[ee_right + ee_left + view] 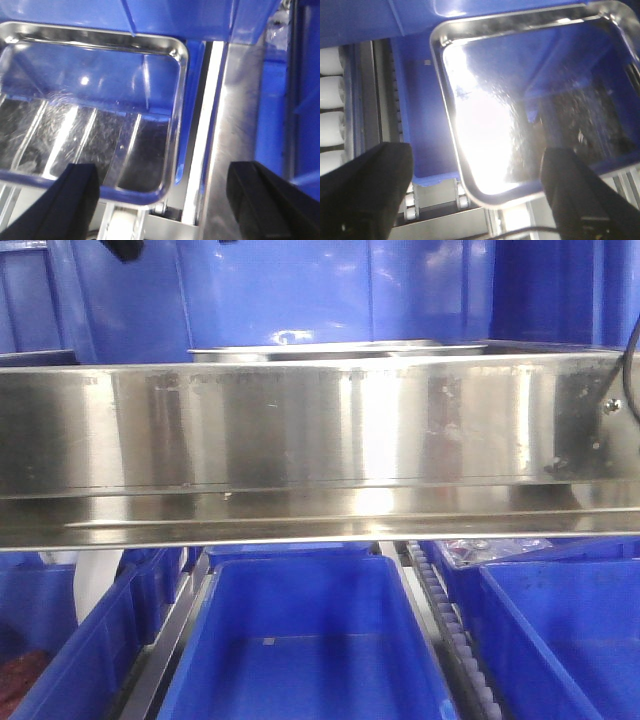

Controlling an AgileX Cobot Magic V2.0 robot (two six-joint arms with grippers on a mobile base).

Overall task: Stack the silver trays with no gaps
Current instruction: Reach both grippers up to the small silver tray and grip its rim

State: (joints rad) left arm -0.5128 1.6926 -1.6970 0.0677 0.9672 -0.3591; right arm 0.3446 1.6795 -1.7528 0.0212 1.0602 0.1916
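A shiny silver tray (pixel 485 125) fills the left wrist view, lying over a blue bin (pixel 417 130). My left gripper (pixel 475 200) is open, and the tray's near rounded corner sits between its dark fingers (pixel 365 190) without touching either. In the right wrist view the silver tray (pixel 100 130) lies to the left, its near right corner between the fingers of my open right gripper (pixel 165 205). Only a thin tray rim (pixel 330 348) shows in the front view. I cannot tell whether one tray or more lie there.
A wide steel band (pixel 320 440) with a screw crosses the front view and hides most of the tray. Blue bins (pixel 300 650) stand below it. White rollers (pixel 330 90) run at the left, and a steel rail (pixel 235 125) beside the tray.
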